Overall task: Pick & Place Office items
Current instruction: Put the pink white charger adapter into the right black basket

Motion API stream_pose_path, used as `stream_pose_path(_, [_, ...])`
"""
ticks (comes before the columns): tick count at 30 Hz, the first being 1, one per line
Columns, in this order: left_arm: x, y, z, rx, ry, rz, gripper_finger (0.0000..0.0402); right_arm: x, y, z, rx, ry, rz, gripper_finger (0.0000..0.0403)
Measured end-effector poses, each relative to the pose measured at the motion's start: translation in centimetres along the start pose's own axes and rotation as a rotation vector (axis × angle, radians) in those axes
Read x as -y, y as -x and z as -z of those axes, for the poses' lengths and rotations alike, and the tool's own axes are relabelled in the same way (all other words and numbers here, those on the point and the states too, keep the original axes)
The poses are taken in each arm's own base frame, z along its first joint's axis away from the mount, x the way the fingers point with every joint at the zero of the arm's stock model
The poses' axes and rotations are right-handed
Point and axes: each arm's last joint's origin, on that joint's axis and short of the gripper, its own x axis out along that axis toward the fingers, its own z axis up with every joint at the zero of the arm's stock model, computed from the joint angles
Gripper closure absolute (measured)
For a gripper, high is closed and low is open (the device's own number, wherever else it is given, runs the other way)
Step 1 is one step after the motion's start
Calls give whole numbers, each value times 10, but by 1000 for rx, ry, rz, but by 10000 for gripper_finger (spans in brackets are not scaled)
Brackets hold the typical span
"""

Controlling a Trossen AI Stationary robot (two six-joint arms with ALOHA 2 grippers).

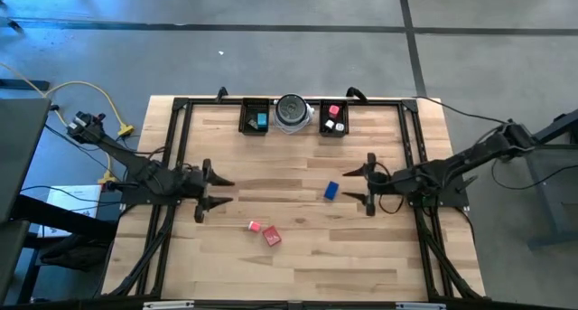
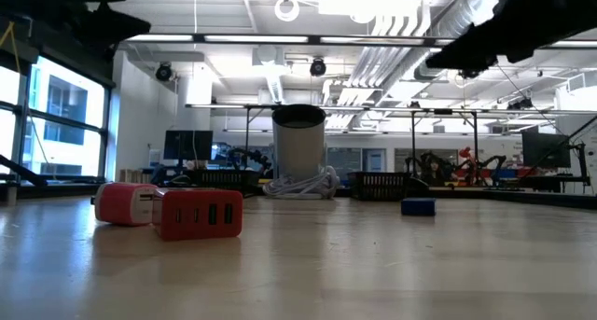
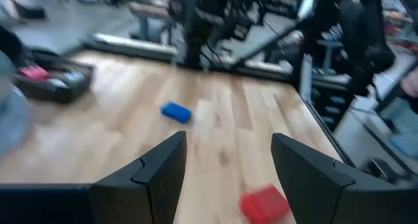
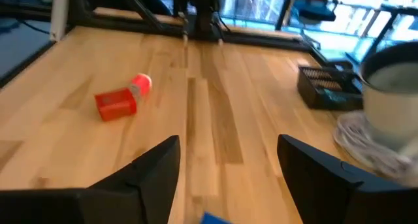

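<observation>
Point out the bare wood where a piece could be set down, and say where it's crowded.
Bare wood: between the left gripper and the blue piece; also the near strip below the red piece and pink piece. Crowded: the far edge, with the left tray, round dish and right tray.

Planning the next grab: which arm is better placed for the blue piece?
Probably the right. The blue piece lies just off the open right gripper; the left gripper, also open, is across the table, nearer the red piece.

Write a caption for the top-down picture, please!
Two open grippers, left and right, hover near blue and red blocks.
</observation>
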Motion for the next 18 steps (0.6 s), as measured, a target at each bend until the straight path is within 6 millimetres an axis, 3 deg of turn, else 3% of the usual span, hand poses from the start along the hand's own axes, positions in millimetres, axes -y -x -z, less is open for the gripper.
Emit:
stream_pose_path(11, [6, -11, 13, -101, 37, 45, 183, -11, -19, 7, -13, 35, -11, 160])
stream_pose_path(18, [8, -17, 16, -107, 33, 40, 183, -17, -30, -2, -25, 53, -15, 160])
